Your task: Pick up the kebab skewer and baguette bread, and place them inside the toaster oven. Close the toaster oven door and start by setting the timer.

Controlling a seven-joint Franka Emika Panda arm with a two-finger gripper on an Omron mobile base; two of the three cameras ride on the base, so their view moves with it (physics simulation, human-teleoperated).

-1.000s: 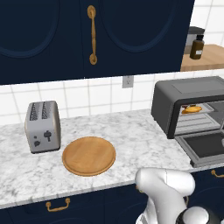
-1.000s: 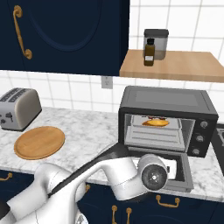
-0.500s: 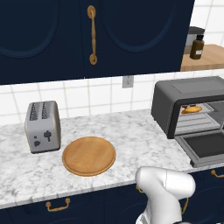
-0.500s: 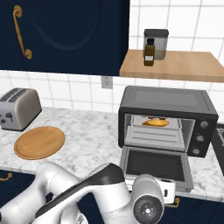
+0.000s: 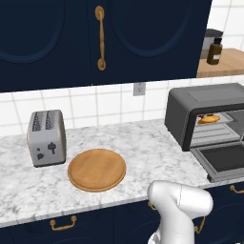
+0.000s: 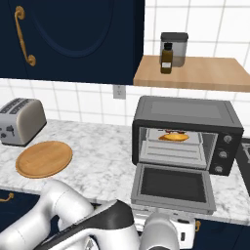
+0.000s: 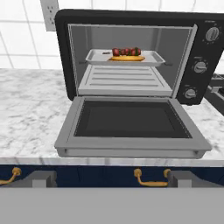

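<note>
Claw (image 7: 106,180) spread, empty; toaster oven door (image 7: 129,121) down flat, likely stiff, hinged, light; best lifted under front edge.

One toaster oven (image 6: 188,129), one skewer (image 7: 126,51), one baguette (image 7: 127,57), one toaster (image 5: 46,137), one board (image 5: 96,169).

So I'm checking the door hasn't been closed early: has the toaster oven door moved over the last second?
No. The toaster oven door lies dropped open on the counter in front of the toaster oven, same as before.
</note>
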